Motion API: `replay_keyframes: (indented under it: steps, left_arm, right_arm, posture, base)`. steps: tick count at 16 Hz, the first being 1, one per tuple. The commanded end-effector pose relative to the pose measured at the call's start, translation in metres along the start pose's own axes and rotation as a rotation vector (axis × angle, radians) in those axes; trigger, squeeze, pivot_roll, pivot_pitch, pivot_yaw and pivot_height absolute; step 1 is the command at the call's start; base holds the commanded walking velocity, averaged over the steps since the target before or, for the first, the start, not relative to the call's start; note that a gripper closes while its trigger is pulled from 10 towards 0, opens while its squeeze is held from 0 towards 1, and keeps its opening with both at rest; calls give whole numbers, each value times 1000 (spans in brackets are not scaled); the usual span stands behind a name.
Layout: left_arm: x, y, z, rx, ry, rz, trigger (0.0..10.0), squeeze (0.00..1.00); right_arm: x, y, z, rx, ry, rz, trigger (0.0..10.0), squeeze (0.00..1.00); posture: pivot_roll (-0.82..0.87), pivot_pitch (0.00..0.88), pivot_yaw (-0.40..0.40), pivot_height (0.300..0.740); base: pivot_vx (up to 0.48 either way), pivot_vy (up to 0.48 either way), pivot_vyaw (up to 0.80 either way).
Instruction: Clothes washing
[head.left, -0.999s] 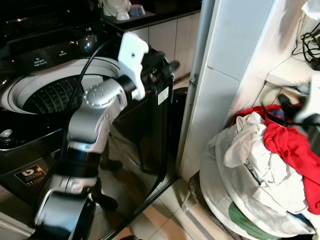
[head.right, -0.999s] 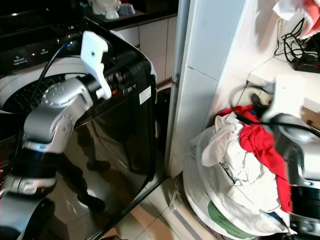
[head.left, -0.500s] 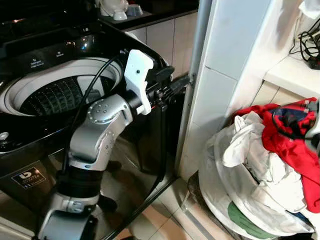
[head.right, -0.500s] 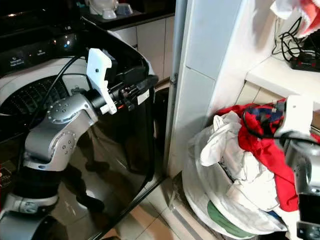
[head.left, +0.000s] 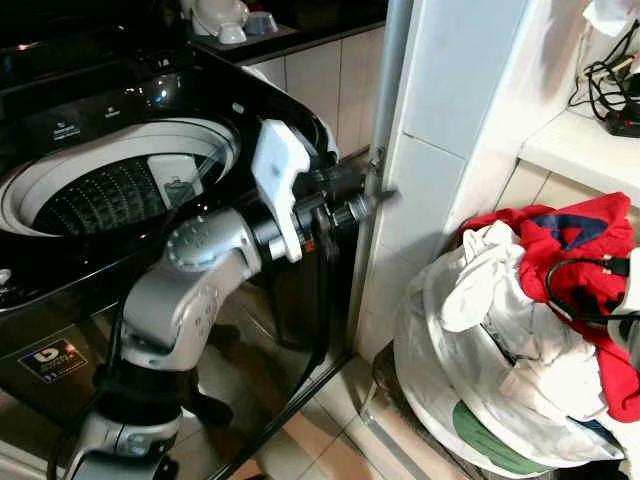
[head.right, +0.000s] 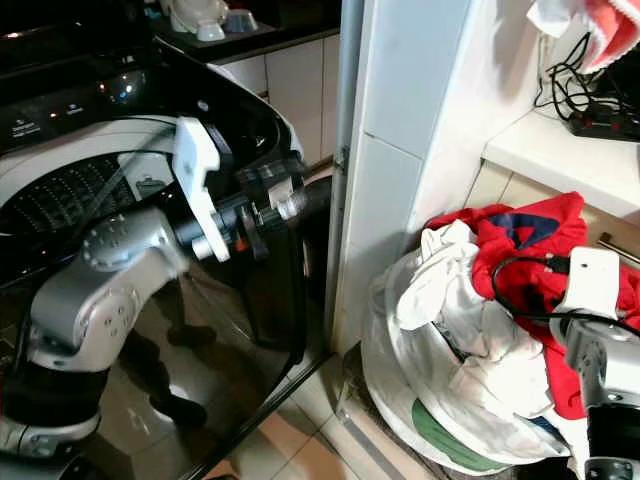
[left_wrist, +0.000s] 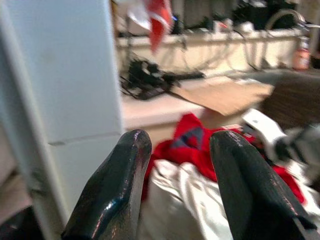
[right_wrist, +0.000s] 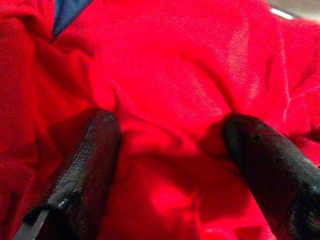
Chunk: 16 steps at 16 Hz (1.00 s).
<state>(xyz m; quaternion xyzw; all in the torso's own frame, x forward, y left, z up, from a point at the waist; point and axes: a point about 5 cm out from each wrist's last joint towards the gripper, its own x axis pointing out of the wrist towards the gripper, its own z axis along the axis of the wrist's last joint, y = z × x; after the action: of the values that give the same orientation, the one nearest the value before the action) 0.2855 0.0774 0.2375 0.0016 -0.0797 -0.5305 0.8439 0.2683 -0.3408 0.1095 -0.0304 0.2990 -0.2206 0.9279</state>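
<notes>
A black top-loading washing machine (head.left: 60, 120) stands on my left with its drum (head.left: 110, 190) uncovered. On my right a white laundry bag (head.left: 440, 380) is heaped with white clothes (head.left: 500, 320), and a red garment (head.left: 575, 235) with a blue patch lies on top. My left gripper (left_wrist: 180, 142) is raised beside the machine's right corner, near the white pillar, open and empty. My right gripper (right_wrist: 170, 130) is open, its fingers (right_wrist: 95, 150) pressed down into the red garment (right_wrist: 190, 65). Its white wrist (head.right: 590, 285) sits over the pile.
A white tiled pillar (head.left: 450, 150) with a metal pole (head.left: 385, 100) stands between the machine and the laundry. A shelf (head.left: 580, 140) behind the pile holds black cables (head.left: 605, 85). Bowls (head.left: 222, 18) sit on a dark counter at the back. Tiled floor (head.left: 320, 440) lies below.
My left gripper has swung right from over the machine towards the pillar. My right arm has come down, so its fingers now press into the red garment. The camera has shifted slightly.
</notes>
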Motion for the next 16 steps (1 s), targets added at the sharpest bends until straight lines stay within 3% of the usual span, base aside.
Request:
replay_keyframes:
  steps: [1,2,16]
  left_arm:
    - [-2,-13,-4,10,48,-109,10000,0]
    - [-4,-20,-12,10,106,-160,10000,0]
    - [-8,-15,-18,23,138,-108,10000,0]
  right_arm:
    - [3,1,-15,34,50,20,1373,0]
    - [3,5,-18,44,54,44,0,0]
    - [1,13,-14,-5,22,103,0,0]
  posture:
    - [-82,0,35,740]
    - [-81,0,37,740]
    - [-92,0,42,740]
  base:
    - [0,0,0]
    - [0,0,0]
    - [0,0,0]
